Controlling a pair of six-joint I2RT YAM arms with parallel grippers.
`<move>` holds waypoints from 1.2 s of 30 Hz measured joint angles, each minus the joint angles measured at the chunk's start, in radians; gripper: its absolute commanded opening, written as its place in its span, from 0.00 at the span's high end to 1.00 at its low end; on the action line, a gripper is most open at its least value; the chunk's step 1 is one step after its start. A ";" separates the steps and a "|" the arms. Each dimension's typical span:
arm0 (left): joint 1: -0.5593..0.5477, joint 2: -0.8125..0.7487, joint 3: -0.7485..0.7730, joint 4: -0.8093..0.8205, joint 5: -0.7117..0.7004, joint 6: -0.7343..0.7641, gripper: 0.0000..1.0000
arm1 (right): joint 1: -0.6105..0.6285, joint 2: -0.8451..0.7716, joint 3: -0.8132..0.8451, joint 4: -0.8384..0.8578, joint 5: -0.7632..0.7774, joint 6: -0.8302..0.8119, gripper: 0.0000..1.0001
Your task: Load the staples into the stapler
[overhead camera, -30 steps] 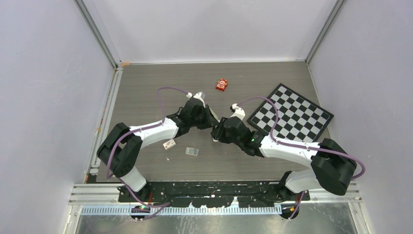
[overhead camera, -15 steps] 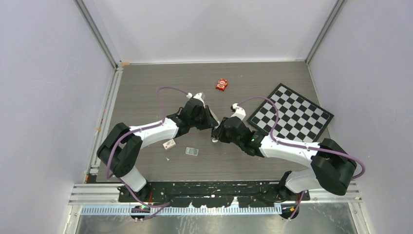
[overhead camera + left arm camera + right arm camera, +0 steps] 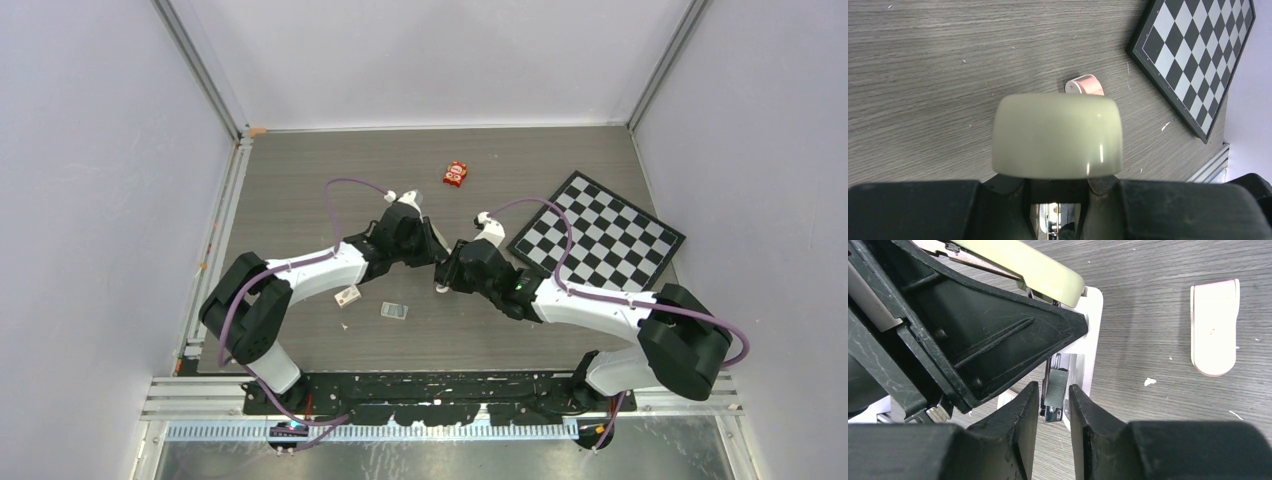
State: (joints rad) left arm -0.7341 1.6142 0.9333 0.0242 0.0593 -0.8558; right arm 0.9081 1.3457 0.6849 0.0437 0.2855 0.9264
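Two grippers: the left gripper and the right gripper meet tip to tip over the middle of the table.
Left gripper: clamped on the stapler, whose rounded olive end juts out past its fingers in the left wrist view.
Right gripper: fingers drawn in to a narrow gap with the staples between them. It is not clear whether they pinch the strip or only flank it.
Staples' place: a small grey strip at the right fingertips, just below the stapler's olive top, against its white underside.
Staples' axis: lengthwise along the right fingers, far end pointing at the stapler.
Stapler's axis: the olive top slants across the right wrist view, rounded end nearest the pink-and-white piece.
Nearby: that piece lies flat on the table, apart from both grippers. The chessboard is beyond it.
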 measured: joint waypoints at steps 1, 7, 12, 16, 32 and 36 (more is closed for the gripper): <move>-0.001 0.000 0.000 0.000 -0.002 0.000 1.00 | 0.000 0.002 0.000 0.000 0.001 0.000 0.66; -0.011 0.000 0.011 -0.024 -0.014 0.002 1.00 | 0.001 0.014 0.002 -0.002 0.000 0.000 0.67; -0.015 0.000 0.015 -0.032 -0.019 0.005 1.00 | 0.002 0.017 0.003 -0.007 0.001 0.000 0.72; -0.018 -0.001 0.015 -0.038 -0.026 0.008 1.00 | 0.002 0.017 0.003 -0.014 0.001 0.000 0.74; -0.051 -0.001 0.073 -0.143 -0.125 0.061 1.00 | 0.005 0.016 0.003 -0.006 0.001 0.000 0.76; -0.054 0.001 0.082 -0.158 -0.140 0.061 1.00 | 0.005 0.008 0.003 -0.006 0.002 -0.003 0.76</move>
State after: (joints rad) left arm -0.7883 1.6150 1.0153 -0.1337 -0.0811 -0.7952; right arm 0.9127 1.3540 0.6880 0.0376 0.2871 0.9237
